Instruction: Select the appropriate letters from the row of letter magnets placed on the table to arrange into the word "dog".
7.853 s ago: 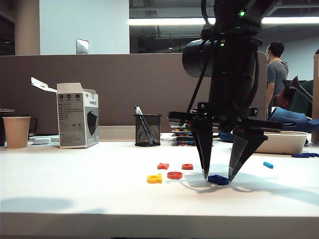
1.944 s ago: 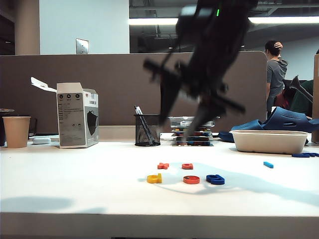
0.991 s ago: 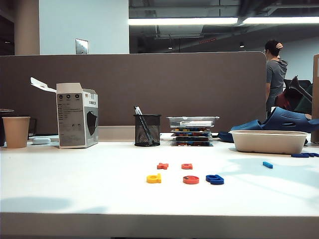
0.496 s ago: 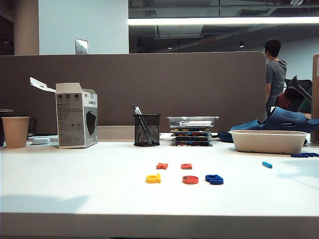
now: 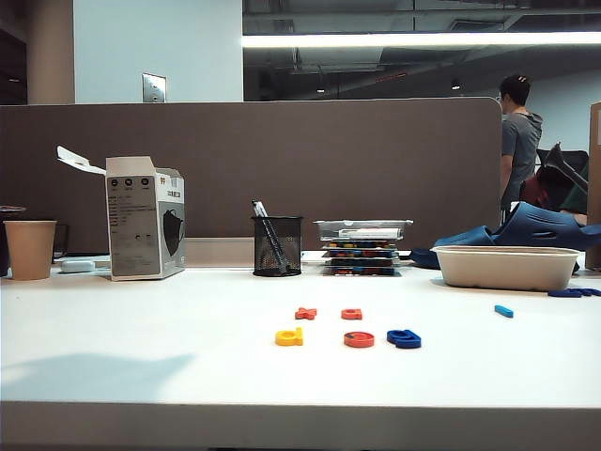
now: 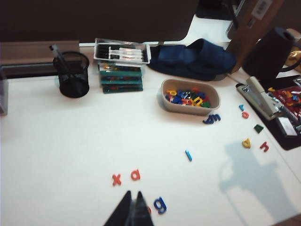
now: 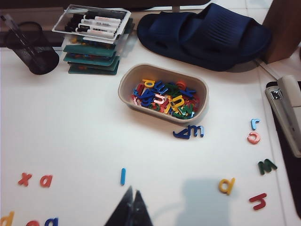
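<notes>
Exterior view: neither arm is in frame; only a faint shadow lies on the near left of the table. Three letters sit in a near row: yellow d left, red o middle, dark blue g right, small gaps between them. Just behind them are the red-orange x and a second red-orange letter. The light blue bar lies well apart to the right.

Left wrist view: the left gripper has its dark fingertips pressed together, holding nothing, above the table over the row. The tips cover most of the o; the d is hidden behind them, and only the g reads clearly.

Right wrist view: the right gripper is likewise closed and empty, above the table near the bar. The d, o and g are cut off at the picture's edge.

Containers: the beige oval tray holds a mixed heap of coloured letters, too jumbled to read. The black mesh cup holds pens. The clear tray atop the stacked boxes carries markers. The paper cup at far left: contents not visible.
</notes>
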{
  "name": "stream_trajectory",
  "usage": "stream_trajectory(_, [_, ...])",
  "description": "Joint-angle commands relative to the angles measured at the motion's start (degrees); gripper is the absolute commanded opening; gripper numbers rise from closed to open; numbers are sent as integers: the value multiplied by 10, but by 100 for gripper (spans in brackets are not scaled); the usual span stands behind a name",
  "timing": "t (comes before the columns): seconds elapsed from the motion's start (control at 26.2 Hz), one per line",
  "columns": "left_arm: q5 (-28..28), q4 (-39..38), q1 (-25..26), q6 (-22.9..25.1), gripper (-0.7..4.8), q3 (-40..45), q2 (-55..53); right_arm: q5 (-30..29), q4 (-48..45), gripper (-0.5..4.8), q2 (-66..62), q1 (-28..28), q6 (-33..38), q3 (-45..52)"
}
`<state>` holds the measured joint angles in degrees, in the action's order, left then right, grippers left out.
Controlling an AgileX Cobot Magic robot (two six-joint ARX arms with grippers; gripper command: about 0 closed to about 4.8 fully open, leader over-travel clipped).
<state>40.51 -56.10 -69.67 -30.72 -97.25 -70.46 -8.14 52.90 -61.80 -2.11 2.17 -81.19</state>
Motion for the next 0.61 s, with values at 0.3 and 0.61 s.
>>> stream_trajectory(0.3, [22, 31, 111, 189, -5, -5, 2, -8, 9, -1, 64, -39, -9, 69])
stream_trajectory(0.61, [19, 40, 298, 289, -5, -5, 2, -10, 10, -1, 125, -86, -14, 107])
